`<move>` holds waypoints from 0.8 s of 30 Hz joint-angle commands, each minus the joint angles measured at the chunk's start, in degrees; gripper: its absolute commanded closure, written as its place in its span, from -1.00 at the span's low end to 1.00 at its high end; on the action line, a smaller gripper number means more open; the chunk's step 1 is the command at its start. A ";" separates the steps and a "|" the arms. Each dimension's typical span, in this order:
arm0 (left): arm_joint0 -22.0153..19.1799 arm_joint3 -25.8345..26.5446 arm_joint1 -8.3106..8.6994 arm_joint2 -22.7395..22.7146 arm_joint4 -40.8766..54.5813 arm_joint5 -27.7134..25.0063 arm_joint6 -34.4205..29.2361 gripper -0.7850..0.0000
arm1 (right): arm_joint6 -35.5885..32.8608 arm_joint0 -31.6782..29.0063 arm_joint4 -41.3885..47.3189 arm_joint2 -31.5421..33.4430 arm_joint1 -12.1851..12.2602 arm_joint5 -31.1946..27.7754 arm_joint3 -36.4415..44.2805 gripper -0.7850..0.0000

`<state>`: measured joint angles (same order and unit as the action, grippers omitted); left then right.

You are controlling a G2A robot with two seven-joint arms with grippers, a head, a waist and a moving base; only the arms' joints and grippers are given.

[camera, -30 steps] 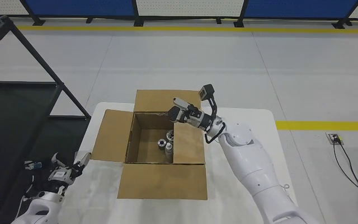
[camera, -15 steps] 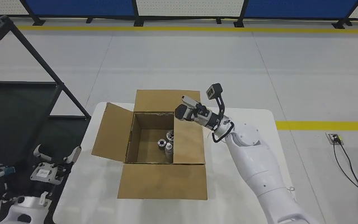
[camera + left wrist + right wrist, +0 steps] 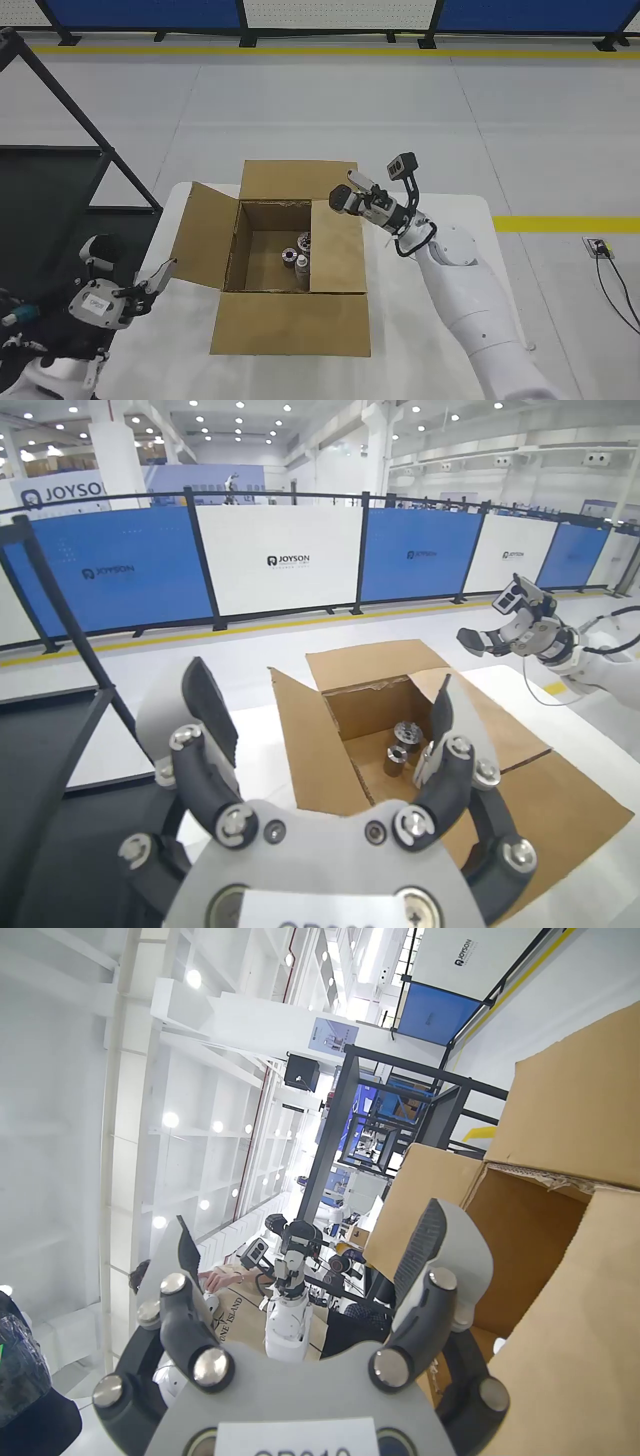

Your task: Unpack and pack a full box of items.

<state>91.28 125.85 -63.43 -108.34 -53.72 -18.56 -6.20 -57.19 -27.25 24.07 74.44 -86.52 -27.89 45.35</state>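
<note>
**Bright, even hall light; wrist lenses bend the edges**

Rows of ceiling lamps (image 3: 235,431) light the hall evenly, leaving the pale floor (image 3: 400,100) with only soft shadows. The box (image 3: 285,180) is dimmer inside, shaded by its own walls. In the right wrist view the lamps glare white. In the left wrist view the fence (image 3: 280,565) bows toward the edges.

A white table (image 3: 400,335) stands in front of me on a pale grey floor (image 3: 400,110). To my left, beside the table, is a dark platform (image 3: 45,200) with a black metal frame (image 3: 75,115) rising over it. Across the floor, a yellow line (image 3: 300,50) runs along a fence of blue panels (image 3: 115,570) and white panels (image 3: 280,555) set between black posts. To my right, a second yellow stripe (image 3: 570,224) lies near a small floor socket (image 3: 597,247) with a dark cable (image 3: 618,295) trailing from it.
</note>
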 commanded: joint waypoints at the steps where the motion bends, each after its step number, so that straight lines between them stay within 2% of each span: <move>1: -1.74 -0.64 0.10 2.13 -0.09 -0.39 -2.26 -1.00 | 0.37 -0.41 -0.55 0.33 0.27 -0.03 0.43 -1.00; 12: -2.23 -1.21 0.14 2.80 -0.56 -0.28 -3.56 -1.00 | 0.37 -0.41 -0.55 0.33 0.27 -0.03 0.43 -1.00; 18: -5.22 -1.65 0.27 6.33 6.46 -0.15 -12.05 -1.00 | 0.15 -2.84 1.18 1.31 0.82 0.94 4.15 -1.00; 24: -12.69 -3.48 0.62 11.27 11.29 1.34 -22.90 -1.00 | -6.06 -4.92 4.74 3.96 2.01 -0.62 6.18 -1.00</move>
<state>80.02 122.95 -62.85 -98.02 -42.82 -17.70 -27.37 -62.27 -31.84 28.51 77.96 -84.72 -28.16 51.29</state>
